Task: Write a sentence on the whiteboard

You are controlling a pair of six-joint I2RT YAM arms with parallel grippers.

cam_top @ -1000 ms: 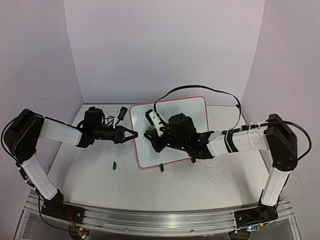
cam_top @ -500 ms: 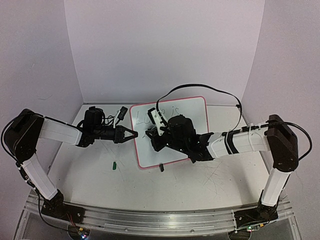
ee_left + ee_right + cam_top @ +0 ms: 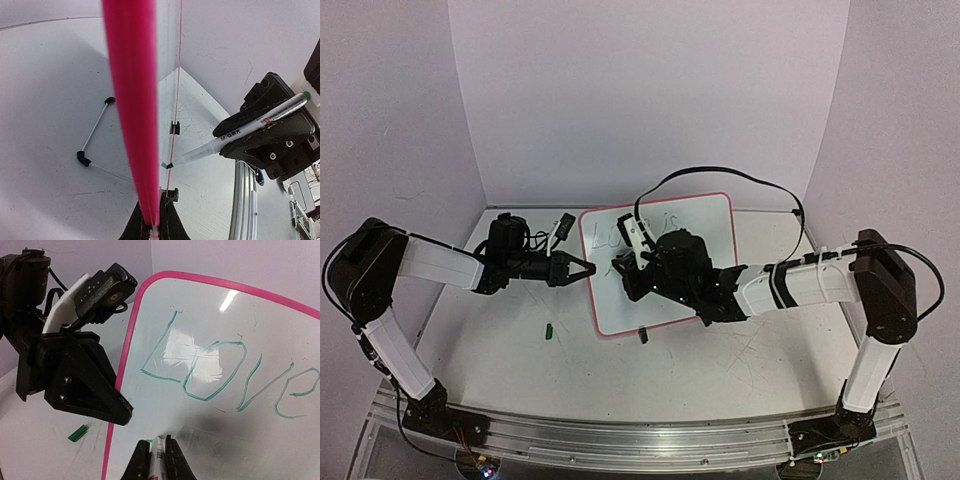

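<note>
The right hand, clamped on the marker, has crept slightly rightward and toward the far edge of the whiteboard beneath it.

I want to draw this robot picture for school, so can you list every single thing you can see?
whiteboard: one, white with a pink-red frame, standing on the table between the two arms
sentence: one, green handwriting, "Love is" so far, on the board's top part
marker: one, grey barrel, tip at the board
cap: one, green, lying on the table left of the board
clip foot: one seen clearly, black, under the board's near edge
cable: one, black, looping above the right arm
table: one, white, under everything
left gripper: black, shut on the board's left edge
right gripper: black, shut on the marker
</note>
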